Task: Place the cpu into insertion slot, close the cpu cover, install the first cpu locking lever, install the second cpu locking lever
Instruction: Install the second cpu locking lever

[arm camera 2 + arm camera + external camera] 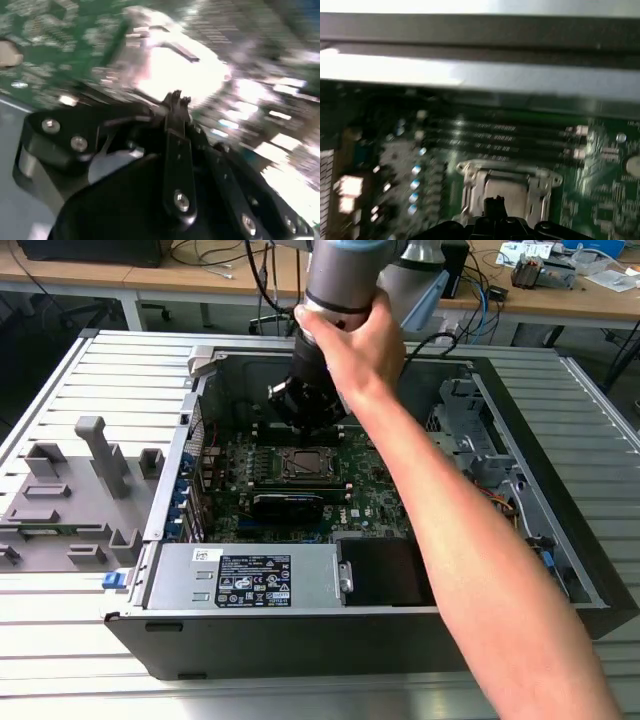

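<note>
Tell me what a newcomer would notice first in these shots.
A person's hand grips the robot arm's wrist, just above the end effector, over the open computer case. Below the end effector, the insertion slot sits on the green circuit board. In both wrist views, the end effector hangs close above the silver cpu cover.

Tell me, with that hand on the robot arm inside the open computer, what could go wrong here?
1. A person's hand grips the arm just above the gripper; a sudden move could pinch it against the case wall.
2. The gripper hangs close over the insertion slot, whose cpu cover appears down; a slip could knock the metal frame.
3. Both wrist views are smeared, so the arm seems in motion; aiming might be off.
</note>
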Tool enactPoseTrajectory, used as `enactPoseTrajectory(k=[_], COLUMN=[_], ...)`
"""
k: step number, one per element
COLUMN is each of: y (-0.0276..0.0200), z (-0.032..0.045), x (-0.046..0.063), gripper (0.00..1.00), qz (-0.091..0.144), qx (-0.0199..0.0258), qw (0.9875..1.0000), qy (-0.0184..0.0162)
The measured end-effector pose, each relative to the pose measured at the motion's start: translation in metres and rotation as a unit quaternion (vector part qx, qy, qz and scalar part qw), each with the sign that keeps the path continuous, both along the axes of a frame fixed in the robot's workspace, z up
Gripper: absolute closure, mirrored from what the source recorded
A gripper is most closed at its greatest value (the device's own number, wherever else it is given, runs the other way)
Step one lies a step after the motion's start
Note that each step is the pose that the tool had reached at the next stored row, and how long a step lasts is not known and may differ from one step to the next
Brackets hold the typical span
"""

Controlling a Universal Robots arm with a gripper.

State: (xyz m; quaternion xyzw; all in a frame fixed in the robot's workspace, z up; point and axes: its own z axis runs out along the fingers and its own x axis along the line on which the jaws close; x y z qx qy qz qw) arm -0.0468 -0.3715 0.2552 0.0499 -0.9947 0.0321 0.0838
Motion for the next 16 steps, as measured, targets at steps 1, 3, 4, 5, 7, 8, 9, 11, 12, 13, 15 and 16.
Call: enactPoseTrajectory(k=[1, 3, 4, 5, 7, 8, 9, 11, 12, 13, 15, 16], y=[-0.0062, -0.0145, -0.0151, -0.0151, -0.0151, -0.0151, -0.0151, -0.0151, -0.0151, -0.0151, -0.0151, -0.0151], z=[0.0163, 0.0348, 0.0356, 0.0356, 0.0356, 0.0356, 0.0356, 0.0356, 0.0356, 0.0356, 0.0356, 0.0356], x=[-0.003, -0.007, -0.007, -0.007, -0.007, -0.007, -0.007, -0.007, -0.007, -0.007, -0.007, -0.007], gripper=[0.89, 0.89, 0.89, 0.89, 0.89, 0.89, 0.89, 0.89, 0.89, 0.89, 0.89, 0.89], qz=[0.000, 0.000, 0.000, 0.000, 0.000, 0.000, 0.000, 0.000, 0.000, 0.000, 0.000, 0.000], qx=[-0.0181, -0.0377, -0.0384, -0.0384, -0.0384, -0.0384, -0.0384, -0.0384, -0.0384, -0.0385, -0.0385, -0.0385], qw=[0.9998, 0.9991, 0.9991, 0.9991, 0.9991, 0.9991, 0.9991, 0.9991, 0.9991, 0.9991, 0.9991, 0.9991], qy=[0.0089, 0.0185, 0.0188, 0.0188, 0.0188, 0.0188, 0.0188, 0.0188, 0.0188, 0.0188, 0.0188, 0.0188])
